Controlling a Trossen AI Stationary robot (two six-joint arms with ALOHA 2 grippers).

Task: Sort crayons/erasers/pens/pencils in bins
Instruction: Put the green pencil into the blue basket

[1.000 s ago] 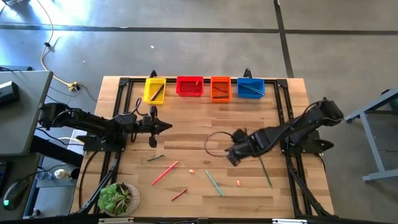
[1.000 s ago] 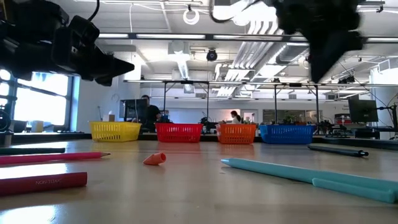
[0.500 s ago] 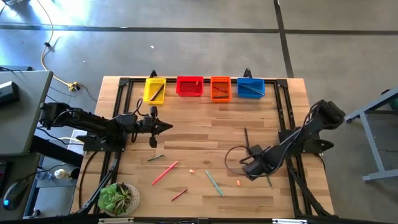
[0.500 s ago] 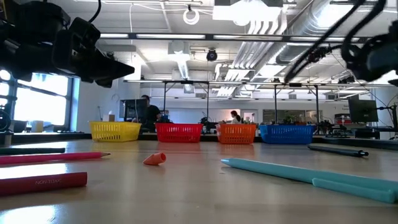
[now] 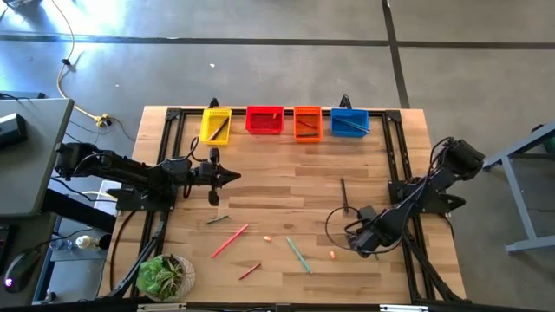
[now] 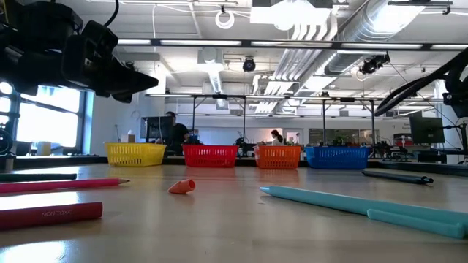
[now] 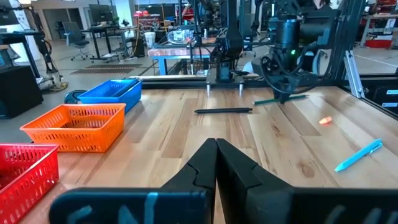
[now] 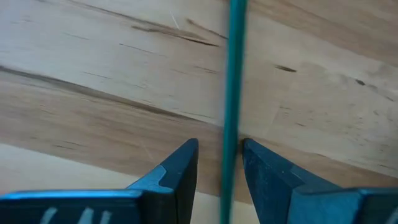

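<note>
My right gripper is open near the table's right side, low over a dark green pencil that lies flat on the wood. One finger stands on each side of the pencil, and I see no touch. My left gripper is shut on nothing and hovers over the left half of the table. The yellow, red, orange and blue bins stand in a row at the far edge. A small orange eraser lies left of my right gripper, and another eraser lies mid-table.
A black pen lies beyond my right gripper, toward the far edge. A teal pen, a red pencil, a red crayon and a green stick lie near the front. A potted plant sits at the near left corner.
My right gripper has gone from the middle of the table toward the near right corner and now stands over the dark green pencil. The loose items on the table have stayed where they were.
</note>
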